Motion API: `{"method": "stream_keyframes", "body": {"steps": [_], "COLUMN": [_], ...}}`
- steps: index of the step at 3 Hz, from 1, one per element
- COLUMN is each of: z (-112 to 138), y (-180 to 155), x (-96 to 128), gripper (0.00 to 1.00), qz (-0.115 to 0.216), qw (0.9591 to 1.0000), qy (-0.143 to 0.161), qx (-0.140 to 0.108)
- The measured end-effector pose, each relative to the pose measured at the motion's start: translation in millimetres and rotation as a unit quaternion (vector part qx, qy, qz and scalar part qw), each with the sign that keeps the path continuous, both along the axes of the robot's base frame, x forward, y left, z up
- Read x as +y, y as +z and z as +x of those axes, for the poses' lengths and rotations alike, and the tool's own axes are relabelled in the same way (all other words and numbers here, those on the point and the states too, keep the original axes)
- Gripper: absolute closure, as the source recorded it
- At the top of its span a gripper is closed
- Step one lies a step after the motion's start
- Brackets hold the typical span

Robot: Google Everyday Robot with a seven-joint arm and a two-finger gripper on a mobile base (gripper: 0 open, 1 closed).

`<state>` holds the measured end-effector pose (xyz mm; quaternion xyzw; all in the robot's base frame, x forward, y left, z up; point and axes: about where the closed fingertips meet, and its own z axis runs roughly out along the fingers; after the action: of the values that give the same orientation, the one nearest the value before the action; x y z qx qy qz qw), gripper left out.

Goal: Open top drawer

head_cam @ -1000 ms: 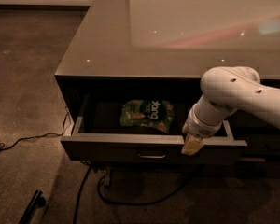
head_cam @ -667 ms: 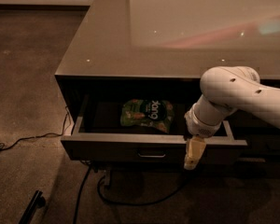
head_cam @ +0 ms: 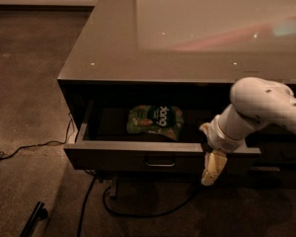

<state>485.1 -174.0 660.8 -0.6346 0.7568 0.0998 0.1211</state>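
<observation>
The top drawer (head_cam: 113, 158) of the dark cabinet stands pulled out partway. Its small metal loop handle (head_cam: 159, 162) is at the centre of the front. A green snack bag (head_cam: 155, 121) lies on the drawer floor. My gripper (head_cam: 211, 171) hangs pointing down astride the drawer's front panel, one finger on each side. It is right of the handle, apart from it, with nothing held in it. The white arm (head_cam: 259, 110) reaches in from the right and hides the drawer's right end.
The glossy cabinet top (head_cam: 187, 28) overhangs the drawer. Black cables (head_cam: 89, 201) run over the carpet under and left of the cabinet. A dark rod-like object (head_cam: 32, 218) lies on the floor at bottom left. The space below the drawer is in shadow.
My gripper has moved slightly to the right, at about the same height. The drawer stays pulled out the same amount.
</observation>
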Motion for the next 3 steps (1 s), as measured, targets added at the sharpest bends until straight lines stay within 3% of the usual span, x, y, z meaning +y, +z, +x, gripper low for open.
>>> {"method": "stream_keyframes", "body": {"steps": [1,2,3], "z": [-14,-29,-48], "y": [-11,-20,-22], "x": [-11,-18,-25], "gripper": [0.0,0.19,0.42], "qz": [0.051,0.074,0.067], "qw": [0.9986,0.9969,0.9974], "qy": [0.011,0.019,0.017], "qx": [0.009,0.018,0.021]}}
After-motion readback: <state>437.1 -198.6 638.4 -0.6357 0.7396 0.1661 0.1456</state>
